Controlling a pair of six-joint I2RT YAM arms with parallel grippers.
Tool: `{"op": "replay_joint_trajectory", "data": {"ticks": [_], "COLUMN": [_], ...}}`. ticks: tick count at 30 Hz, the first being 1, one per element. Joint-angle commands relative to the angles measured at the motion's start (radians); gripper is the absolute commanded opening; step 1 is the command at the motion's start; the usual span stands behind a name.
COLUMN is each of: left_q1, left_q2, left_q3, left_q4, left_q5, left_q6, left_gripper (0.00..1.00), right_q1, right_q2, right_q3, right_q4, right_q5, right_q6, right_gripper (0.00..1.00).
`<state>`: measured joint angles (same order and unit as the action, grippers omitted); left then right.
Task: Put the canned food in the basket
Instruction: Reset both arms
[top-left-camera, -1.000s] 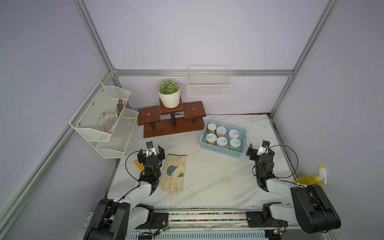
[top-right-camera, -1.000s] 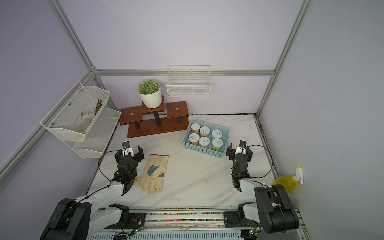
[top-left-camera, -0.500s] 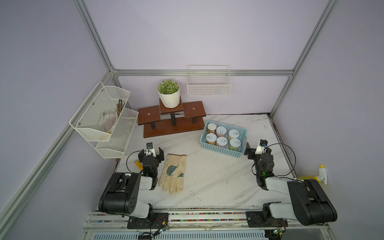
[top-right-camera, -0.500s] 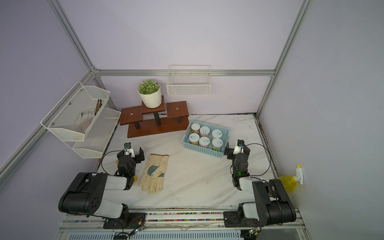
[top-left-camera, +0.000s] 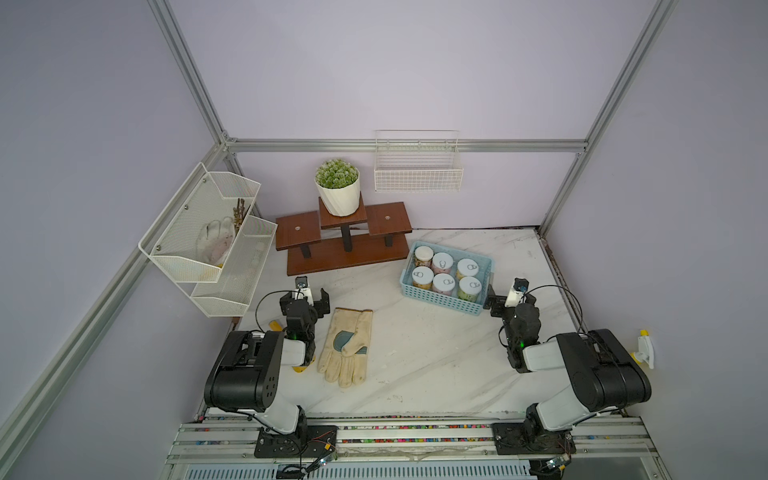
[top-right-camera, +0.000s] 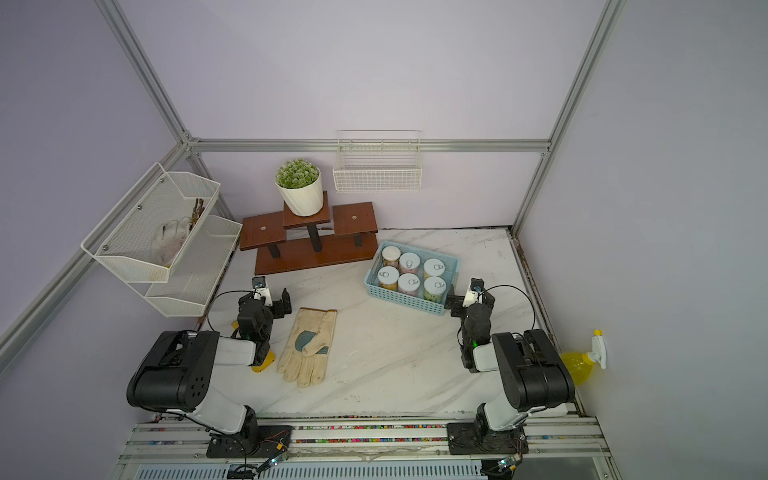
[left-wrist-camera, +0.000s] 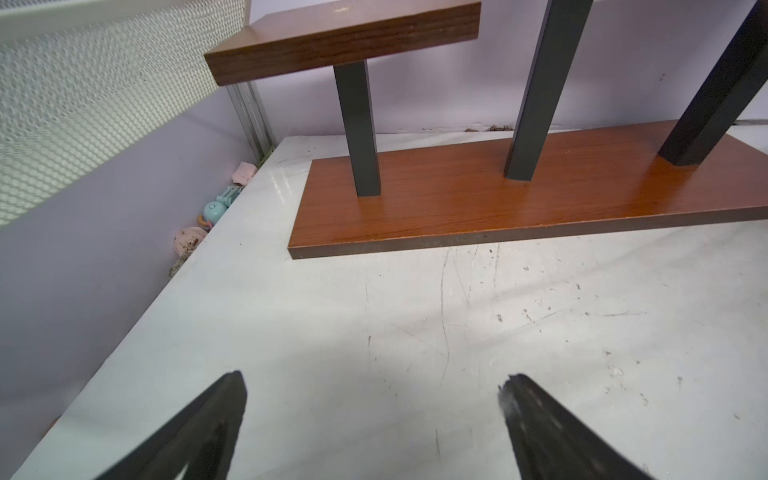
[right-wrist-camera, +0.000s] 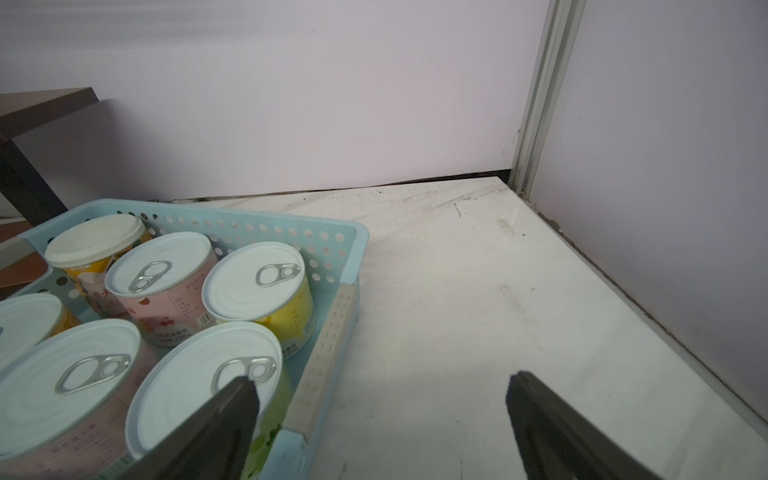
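**Six tins upright in the blue crate; both grippers spread and empty**

The right gripper (right-wrist-camera: 382, 382) holds its dark, wedge-shaped fingers wide apart on nothing, just beside the end wall of the basket (right-wrist-camera: 328, 345). The basket is a light blue rectangular plastic crate with walls pierced by round holes. Inside it the canned food (right-wrist-camera: 257, 286) stands in two rows of three. The tins are short cylinders with smooth pale pull-tab lids (one has a plain cream cap) and glossy pink, yellow and green labels.

The left gripper (left-wrist-camera: 374, 382) is likewise spread and empty above the scuffed, marble-veined tabletop (left-wrist-camera: 540, 332), facing a wood-grain stand (left-wrist-camera: 498, 199) on square dark posts. A cream leather glove (top-left-camera: 347, 345) lies flat beside that arm.
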<state>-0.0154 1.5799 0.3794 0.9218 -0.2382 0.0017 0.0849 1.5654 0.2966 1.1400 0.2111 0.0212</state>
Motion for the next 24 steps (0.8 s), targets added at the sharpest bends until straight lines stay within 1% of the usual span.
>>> {"op": "replay_joint_trajectory", "data": {"ticks": [1,24], "left_q1": [0.005,0.005], "left_q2": [-0.017,-0.017], "left_q3": [0.006,0.005], "left_q4": [0.000,-0.001], "left_q5": [0.012,0.012], "left_q6": [-0.009,-0.010], "left_gripper": [1.00,1.00], "right_q1": [-0.002,-0.002], "right_q2": [0.010,0.009], "right_q3": [-0.001,-0.001], "right_q4": [0.027,0.026], "right_q5": [0.014,0.004], "right_q6": [0.009,0.004], "right_gripper": [0.99,0.99]}}
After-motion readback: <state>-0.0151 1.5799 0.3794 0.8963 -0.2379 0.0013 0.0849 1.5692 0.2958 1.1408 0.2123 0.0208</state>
